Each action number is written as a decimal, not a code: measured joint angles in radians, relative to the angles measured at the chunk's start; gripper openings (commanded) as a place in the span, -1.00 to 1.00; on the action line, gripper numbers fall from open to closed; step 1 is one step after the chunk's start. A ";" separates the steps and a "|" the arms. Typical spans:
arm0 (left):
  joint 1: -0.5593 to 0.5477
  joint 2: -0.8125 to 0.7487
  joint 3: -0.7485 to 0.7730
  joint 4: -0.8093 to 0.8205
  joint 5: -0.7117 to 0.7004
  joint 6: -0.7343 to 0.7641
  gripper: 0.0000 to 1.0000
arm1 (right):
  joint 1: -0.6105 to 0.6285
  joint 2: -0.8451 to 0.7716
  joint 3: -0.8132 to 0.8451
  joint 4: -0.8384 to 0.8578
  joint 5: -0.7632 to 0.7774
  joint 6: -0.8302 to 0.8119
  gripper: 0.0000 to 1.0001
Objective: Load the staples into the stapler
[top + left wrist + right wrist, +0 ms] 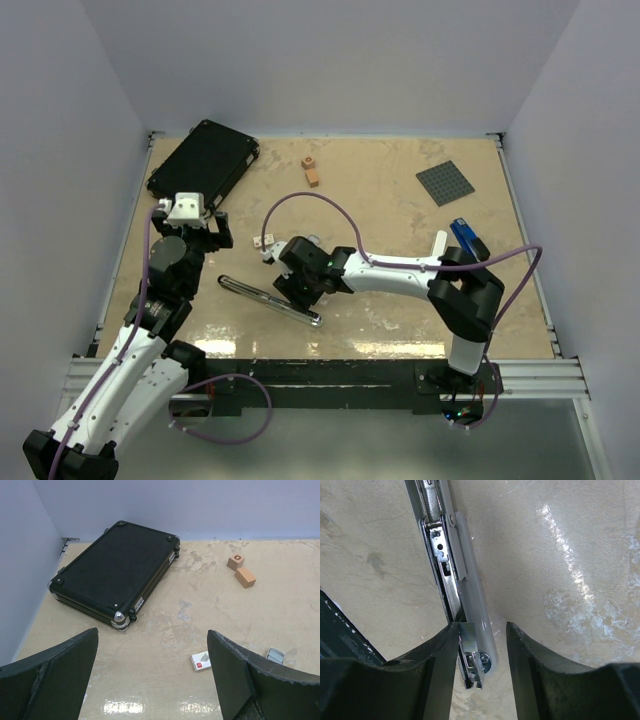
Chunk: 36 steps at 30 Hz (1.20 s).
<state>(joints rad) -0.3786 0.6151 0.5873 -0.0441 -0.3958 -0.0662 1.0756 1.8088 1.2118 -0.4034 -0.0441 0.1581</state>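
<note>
Top external view shows a beige table (400, 300) with walls around it and both arms reaching over it from the near edge. A black case (205, 160) lies flat in the far left corner. A dark grey square plate (445, 182) lies far on the right side.

The stapler (255, 292) lies near the middle of the table, a little toward the near edge, folded out long and at a slant. The right gripper (482, 627) is down over its right end. In the right wrist view its two fingers stand on both sides of the silver end. One finger (440, 655) touches the metal rail. The other finger (525, 655) is just beside the rounded part, with a thin gap. So the jaws are part way apart and do not clamp the stapler.

The left gripper (152, 632) hangs over the left part of the table, near the case, with its jaws wide apart and nothing between them.

A blue stapler (468, 238) and a white bar (438, 245) lie just beside each other on the right. Two orange blocks (311, 172) lie at the far middle. Two small pale pieces (201, 660) lie close in front of the left gripper; I cannot tell what they are.
</note>
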 measured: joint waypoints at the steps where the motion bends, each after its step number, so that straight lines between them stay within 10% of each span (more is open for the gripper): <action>1: 0.000 0.000 0.000 0.000 0.000 0.000 0.88 | 0.000 0.003 0.000 0.000 0.000 0.000 -0.09; 36: 0.000 -0.002 0.000 -0.004 0.000 0.000 0.88 | 0.004 0.010 0.000 0.000 -0.004 0.005 -0.67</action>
<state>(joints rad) -0.3786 0.6136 0.5873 -0.0479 -0.3962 -0.0662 1.0798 1.8191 1.2118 -0.4030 -0.0479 0.1635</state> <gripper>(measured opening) 0.942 0.189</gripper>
